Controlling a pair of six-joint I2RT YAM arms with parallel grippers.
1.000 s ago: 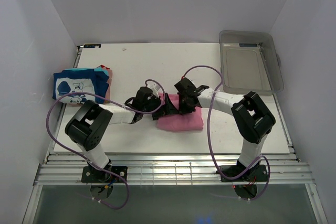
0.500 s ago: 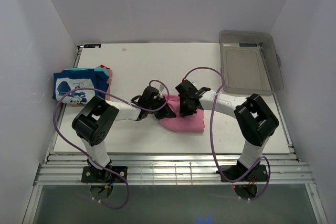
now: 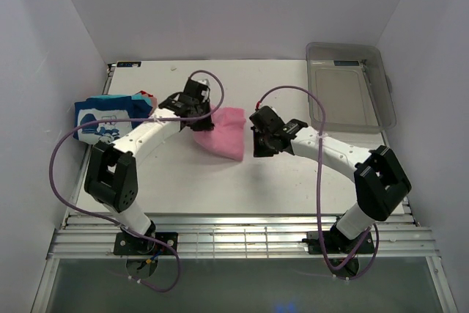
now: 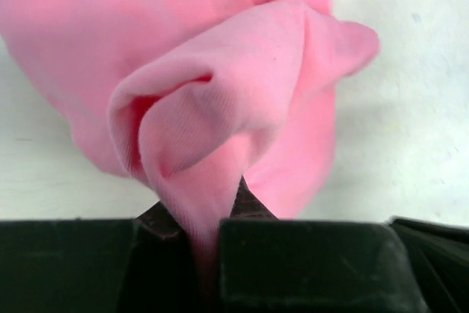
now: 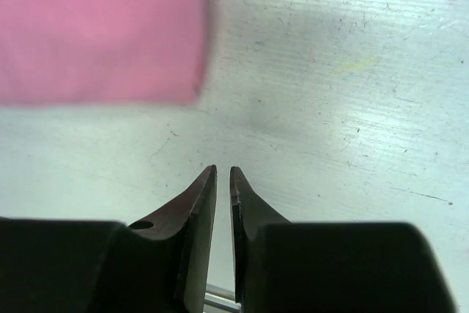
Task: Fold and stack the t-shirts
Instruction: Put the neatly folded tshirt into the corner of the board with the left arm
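Observation:
The folded pink t-shirt (image 3: 226, 135) hangs bunched from my left gripper (image 3: 201, 116), which is shut on a pinch of its cloth. In the left wrist view the pink t-shirt (image 4: 220, 100) rises out of the gripper (image 4: 196, 216), lifted off the white table. The stack of folded t-shirts (image 3: 110, 116), topped by the blue one with a white cartoon print, lies at the table's left edge, left of that gripper. My right gripper (image 3: 259, 144) sits just right of the pink cloth. Its jaws (image 5: 223, 174) stand a narrow gap apart with nothing between them, and the pink t-shirt (image 5: 102, 27) lies ahead to their left.
A clear plastic bin (image 3: 385, 104) stands at the back right corner. The white table (image 3: 293, 181) is bare between the arms and its near edge. White walls close in the left, back and right sides.
My left gripper shut on the pink t-shirt and carried it up and left, toward the stack. My right gripper let go of the cloth, opened slightly and rose.

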